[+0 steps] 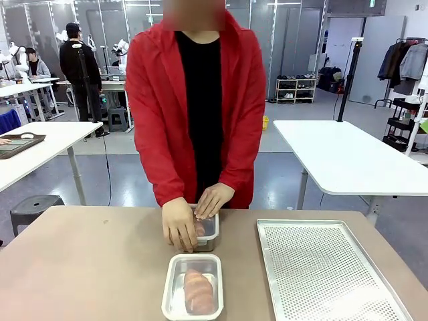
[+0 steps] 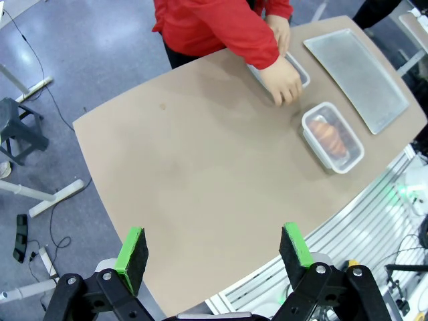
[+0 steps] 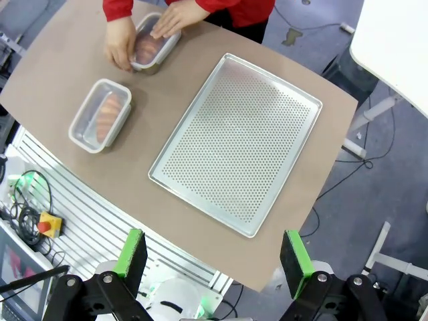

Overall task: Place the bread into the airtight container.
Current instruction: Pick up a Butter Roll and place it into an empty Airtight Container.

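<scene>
Bread (image 1: 198,291) lengthwise in container (image 1: 172,297), toward person.

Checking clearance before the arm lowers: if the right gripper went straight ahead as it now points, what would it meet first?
Probably the perforated tray: the open right gripper looks down onto it, with nothing between, though depth is unclear.

Bread (image 1: 198,291) in container (image 1: 172,284), tray (image 1: 321,267) rightward
</scene>
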Available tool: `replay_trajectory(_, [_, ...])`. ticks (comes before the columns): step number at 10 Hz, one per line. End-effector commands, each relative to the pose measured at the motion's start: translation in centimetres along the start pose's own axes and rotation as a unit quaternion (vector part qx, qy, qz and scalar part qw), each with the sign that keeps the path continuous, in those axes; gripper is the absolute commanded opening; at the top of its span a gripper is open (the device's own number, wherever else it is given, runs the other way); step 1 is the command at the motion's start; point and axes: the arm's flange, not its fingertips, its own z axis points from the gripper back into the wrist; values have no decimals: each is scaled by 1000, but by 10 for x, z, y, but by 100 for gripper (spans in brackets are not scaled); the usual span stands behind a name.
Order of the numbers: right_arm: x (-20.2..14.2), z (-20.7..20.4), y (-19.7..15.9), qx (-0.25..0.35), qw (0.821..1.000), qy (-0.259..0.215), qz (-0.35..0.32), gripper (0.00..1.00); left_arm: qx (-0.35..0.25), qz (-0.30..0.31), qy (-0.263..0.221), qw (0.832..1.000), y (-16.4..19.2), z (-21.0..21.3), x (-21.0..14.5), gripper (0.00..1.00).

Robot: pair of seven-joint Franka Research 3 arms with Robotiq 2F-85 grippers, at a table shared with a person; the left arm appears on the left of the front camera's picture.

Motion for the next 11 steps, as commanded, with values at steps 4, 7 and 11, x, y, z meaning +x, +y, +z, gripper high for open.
replay_trajectory(4, [1, 0, 2, 6, 1000, 4, 1, 100, -2, -3, -1, 1000, 0, 1, 2, 100])
replay_trajectory(7, [1, 0, 2, 6, 1000, 4, 1, 100, -2, -3, -1, 1000, 0, 1, 2, 100])
replay_trajectory(11, [1, 0, 2, 6, 1000, 4, 1, 100, -2, -3, -1, 1000, 0, 1, 2, 100])
